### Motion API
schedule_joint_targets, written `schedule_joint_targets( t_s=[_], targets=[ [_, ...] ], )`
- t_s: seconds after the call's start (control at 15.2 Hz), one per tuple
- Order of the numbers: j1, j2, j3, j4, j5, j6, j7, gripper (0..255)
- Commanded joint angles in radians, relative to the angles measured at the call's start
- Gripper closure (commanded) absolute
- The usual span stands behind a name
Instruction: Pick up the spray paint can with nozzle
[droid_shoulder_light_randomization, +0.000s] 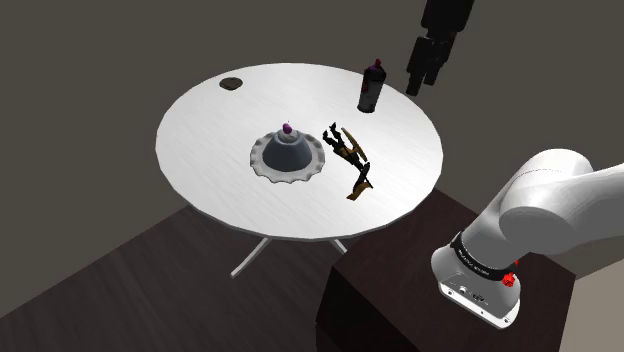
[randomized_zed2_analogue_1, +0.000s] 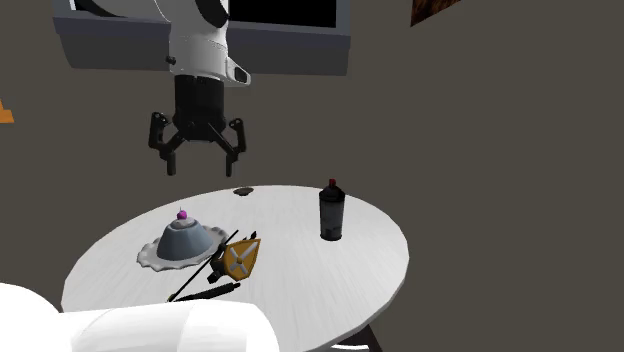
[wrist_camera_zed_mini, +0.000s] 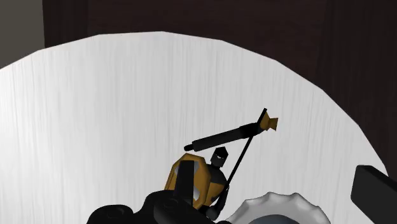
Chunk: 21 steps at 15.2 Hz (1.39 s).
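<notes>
Now the spray paint can (droid_shoulder_light_randomization: 372, 88) is being shown standing upright close to the rim of the round white table (droid_shoulder_light_randomization: 200, 130), a dark can topped by a small reddish nozzle. It is standing clear of everything else, and well apart from the gripper (randomized_zed2_analogue_1: 200, 162), which is being held high in the air over the table. In the second exterior view the fingers (randomized_zed2_analogue_1: 236, 148) are being shown spread wide, with nothing pinched and nothing touched. In the wrist view a black and gold toy (wrist_camera_zed_mini: 210, 172) is being framed between the parted fingers, lying near the table's middle just beside a grey domed dish (droid_shoulder_light_randomization: 288, 155). A small dark disc (droid_shoulder_light_randomization: 232, 83) is lying at the rim.
</notes>
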<state>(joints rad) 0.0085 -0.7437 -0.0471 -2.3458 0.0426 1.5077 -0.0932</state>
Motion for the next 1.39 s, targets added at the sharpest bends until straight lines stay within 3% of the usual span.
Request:
schedule_joint_targets(
  t_s=[0.0,0.79,1.32],
  targets=[
    [0.000,0.000,0.000,0.000,0.000,0.000,0.000,0],
    [-0.087,0.166,-0.133,-0.121,-0.051,0.511,-0.057,0],
    [-0.106,0.365,-0.242,-0.097,-0.005,0.834,-0.125,0]
  ],
)
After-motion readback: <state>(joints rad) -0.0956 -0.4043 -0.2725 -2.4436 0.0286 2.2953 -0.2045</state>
